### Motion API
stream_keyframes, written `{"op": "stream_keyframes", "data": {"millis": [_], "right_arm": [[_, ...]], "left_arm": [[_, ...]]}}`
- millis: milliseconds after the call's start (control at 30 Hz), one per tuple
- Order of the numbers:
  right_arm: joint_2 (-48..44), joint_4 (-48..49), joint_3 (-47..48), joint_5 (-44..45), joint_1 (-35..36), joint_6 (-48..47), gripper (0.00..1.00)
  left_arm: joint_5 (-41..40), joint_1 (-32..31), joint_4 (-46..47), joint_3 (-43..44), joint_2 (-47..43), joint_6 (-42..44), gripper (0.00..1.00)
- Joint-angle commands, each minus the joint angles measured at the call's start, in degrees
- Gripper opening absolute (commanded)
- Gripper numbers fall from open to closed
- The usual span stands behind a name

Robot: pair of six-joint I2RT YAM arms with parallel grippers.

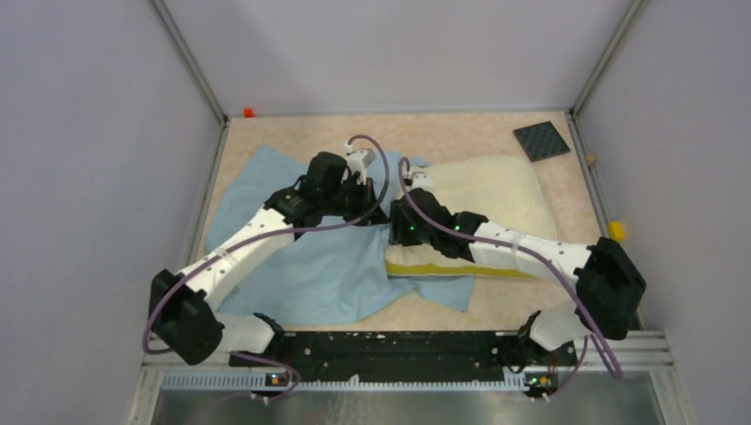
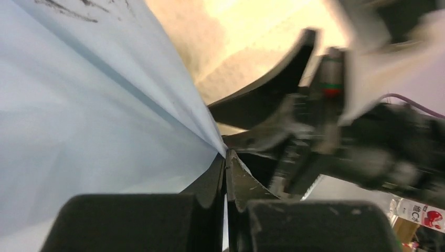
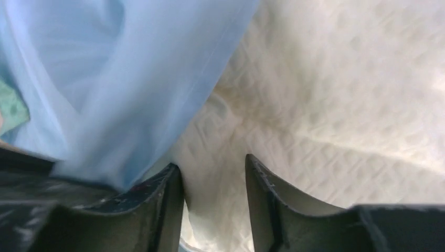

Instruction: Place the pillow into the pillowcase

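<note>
Records pillow (image 1: 496, 190) at 3 o'clock of pillowcase (image 1: 301, 266), left end overlapping the blue cloth. Records left gripper (image 2: 225, 157) pinched shut on the case's edge; right gripper (image 3: 212, 165) with fingers apart against pillow top. Judges insertion barely begun. Requires next: closing on pillow, pushing toward 9 o'clock under the held edge.

white arms (image 1: 235, 257), black joints (image 1: 186, 323) and grippers (image 2: 226, 153) (image 3: 210, 163), purple cables (image 1: 376, 155).

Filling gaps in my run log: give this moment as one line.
left tool: shut on pillowcase | right tool: open, at pillow | pillow: mostly uncovered
</note>
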Motion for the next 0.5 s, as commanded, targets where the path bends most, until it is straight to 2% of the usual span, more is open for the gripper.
{"op": "stream_keyframes", "data": {"millis": [0,167,300,367,467], "right_arm": [[-6.4,-4.4,2.3,6.1,-2.4,-0.1,0.52],[-11.0,-7.7,1.8,5.9,-5.9,-5.3,0.61],[-9.3,-3.6,-0.1,1.7,-9.2,-9.6,0.59],[-6.8,-3.3,-0.6,0.6,-9.3,-9.5,0.51],[-5.2,3.0,-5.1,-4.4,-9.2,-6.0,0.32]], "left_arm": [[-0.2,-0.4,3.5,0.5,6.3,-1.2,0.03],[-3.0,-0.5,3.7,0.3,9.3,-1.2,0.06],[-2.8,-0.7,4.2,0.8,9.4,-3.5,0.06],[-2.5,-0.9,3.9,2.2,9.4,-4.8,0.02],[-2.8,-2.5,3.7,5.1,9.5,-7.1,0.00]]}}
